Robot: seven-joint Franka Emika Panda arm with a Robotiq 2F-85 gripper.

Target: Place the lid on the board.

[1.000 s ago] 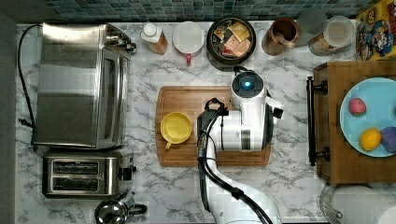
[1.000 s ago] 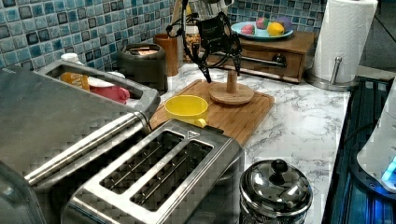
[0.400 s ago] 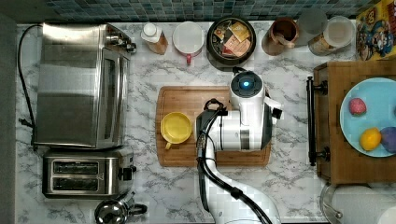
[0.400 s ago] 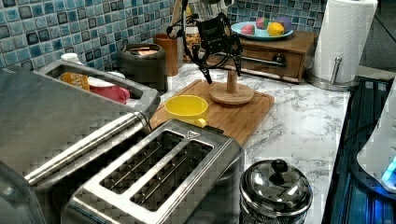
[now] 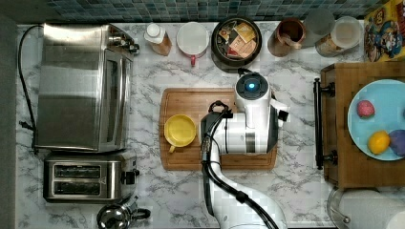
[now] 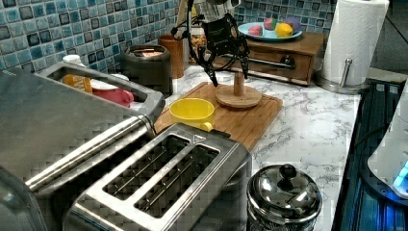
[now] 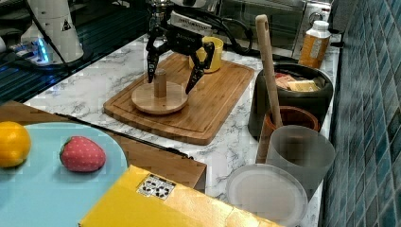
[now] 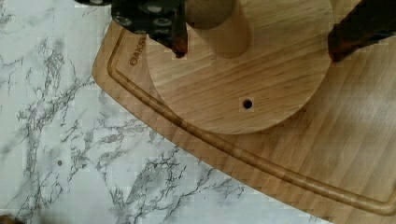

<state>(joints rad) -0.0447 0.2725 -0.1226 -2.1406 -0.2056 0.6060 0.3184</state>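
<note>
The lid point(image 7: 159, 98) is a round light wooden disc with an upright cylindrical knob. It lies flat on the light-brown board point(image 7: 208, 104), toward the right view's left end. My gripper point(image 7: 169, 85) is open, with one dark finger on each side of the knob and a gap between them. The left view has the lid point(image 6: 238, 96) resting on the board point(image 6: 255, 120) with the gripper point(image 6: 229, 79) over it. In the wrist view the fingertips point(image 8: 180, 46) hover just above the lid point(image 8: 243, 88), near the board's grooved corner point(image 8: 345, 154). From the top view my arm point(image 5: 250, 119) covers the lid.
A yellow cup point(image 5: 180, 130) sits on the board's other half. A black pot point(image 5: 236, 38) and a mug with a wooden utensil point(image 7: 283, 123) stand behind it. The brown wooden drawer box with a blue plate of fruit is at the top view's right, the toaster oven point(image 5: 81, 86) and toaster point(image 5: 83, 179) at its left.
</note>
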